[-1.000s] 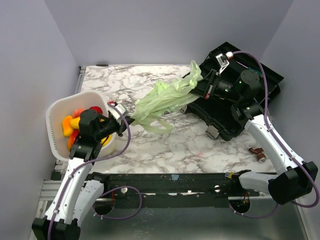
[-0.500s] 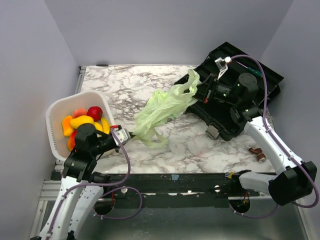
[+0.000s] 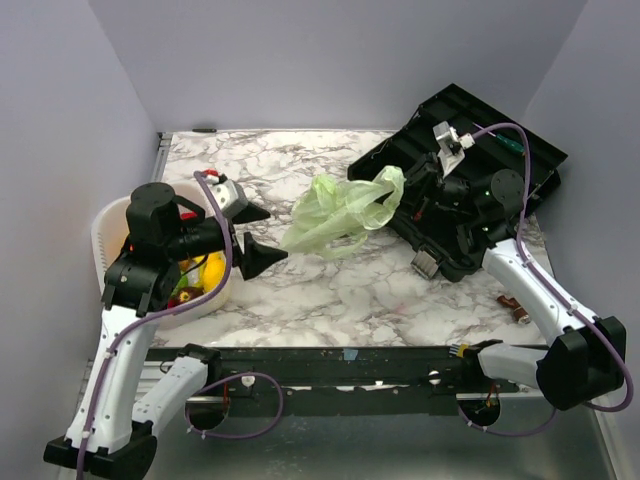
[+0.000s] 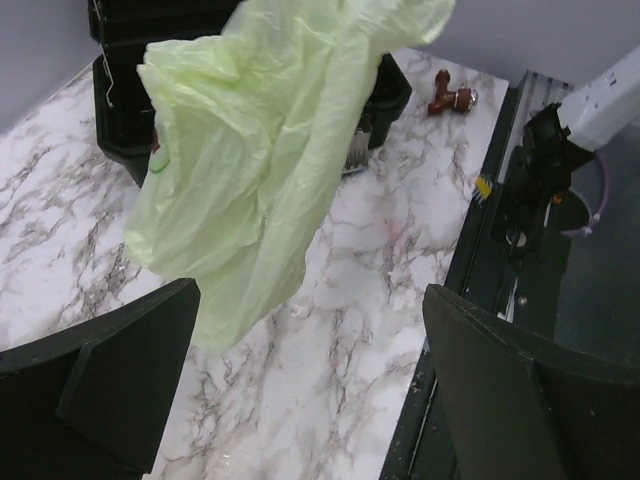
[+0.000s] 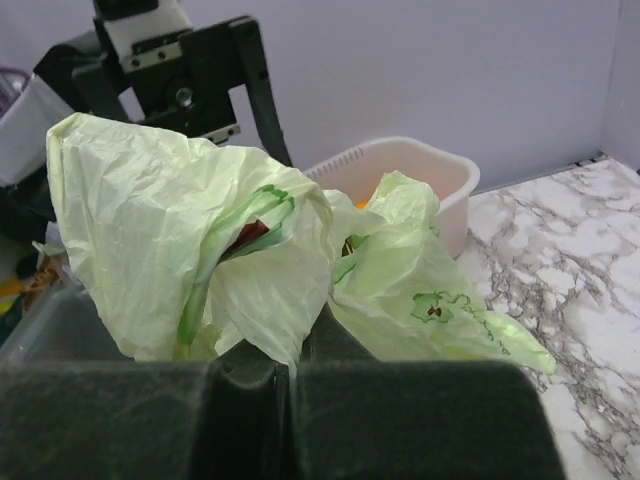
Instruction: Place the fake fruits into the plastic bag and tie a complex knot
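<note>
Plastic bag is pale green, thin and all crumpled. It's pinched at one end in the right gripper and droops out toward the left gripper, just ahead of its spread fingers, not touching. Fake fruits, yellow and red bits, sit piled in the white basket behind the left gripper.

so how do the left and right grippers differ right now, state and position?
The left gripper is open with nothing between its jaws; the right gripper is shut on the plastic bag. The left sits beside the white basket on the table's left side; the right is over the black case on the right side. The bag hangs from the right and is clear of the left. Shared: both point inward at the bag.
</note>
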